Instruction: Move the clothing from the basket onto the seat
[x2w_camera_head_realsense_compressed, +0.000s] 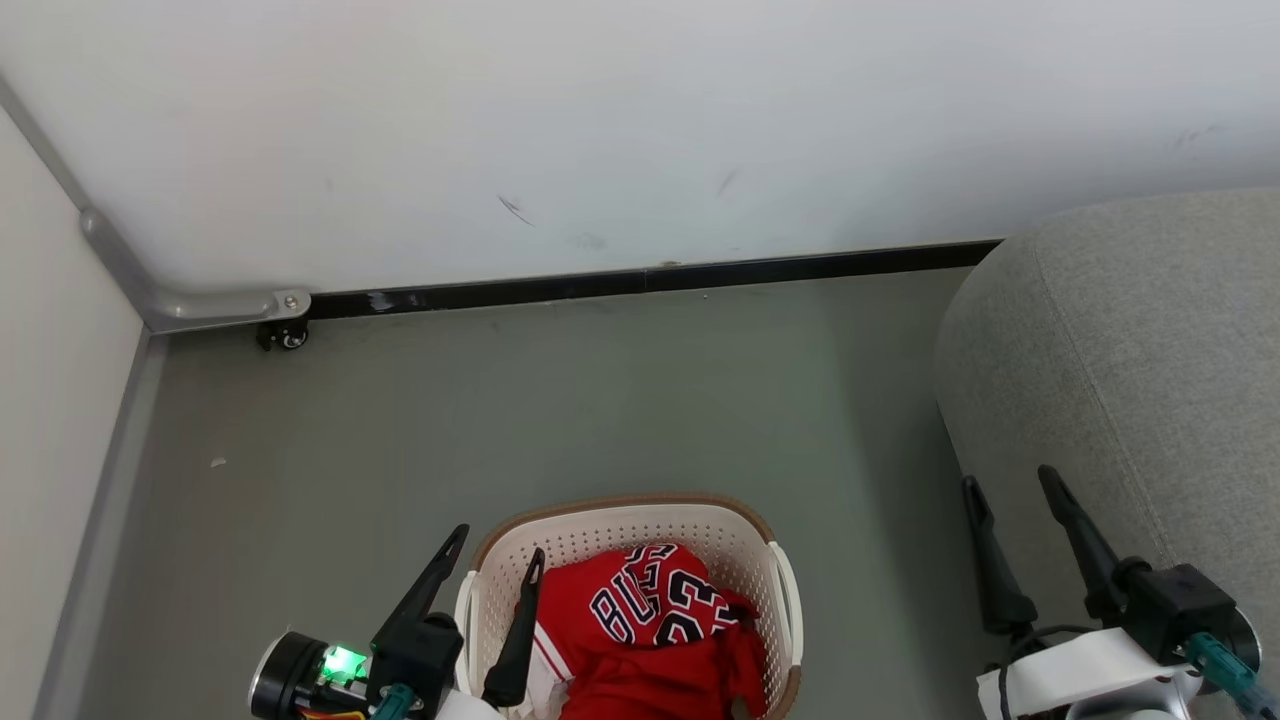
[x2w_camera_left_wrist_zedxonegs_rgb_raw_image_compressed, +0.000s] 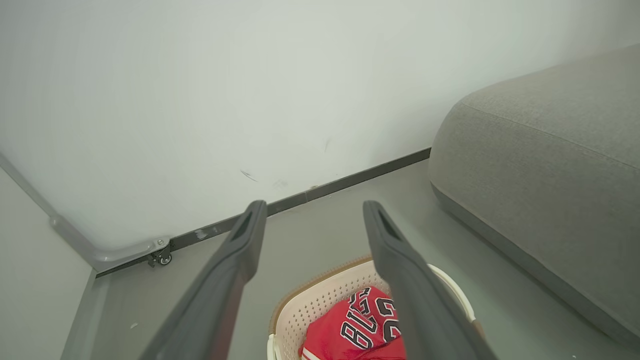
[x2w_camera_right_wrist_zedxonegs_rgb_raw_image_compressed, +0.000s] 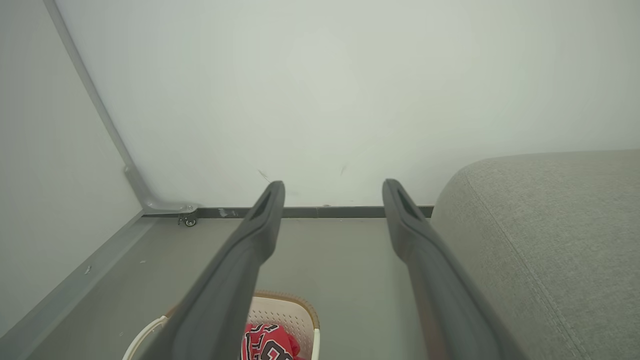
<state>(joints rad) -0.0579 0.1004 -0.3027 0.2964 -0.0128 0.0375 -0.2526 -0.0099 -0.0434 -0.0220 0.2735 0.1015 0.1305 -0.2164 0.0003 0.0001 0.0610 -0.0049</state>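
Left gripper (x2w_camera_head_realsense_compressed: 500, 545) at basket (x2w_camera_head_realsense_compressed: 620, 503) left rim, jaws released; right gripper (x2w_camera_head_realsense_compressed: 1008, 480) beside seat, likewise released. Pinch a raised fold of clothing (x2w_camera_head_realsense_compressed: 650, 620), seemingly loose; lift clear, swing right to seat (x2w_camera_head_realsense_compressed: 1150, 350).

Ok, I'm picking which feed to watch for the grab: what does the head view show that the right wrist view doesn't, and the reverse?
Head view: the left gripper, open, one finger above the basket, and the right gripper seen from above, open beside the seat. Right wrist view: a close look along that gripper's two fingers, with slots near the tips. Both: basket, red clothing inside it, seat, black skirting.
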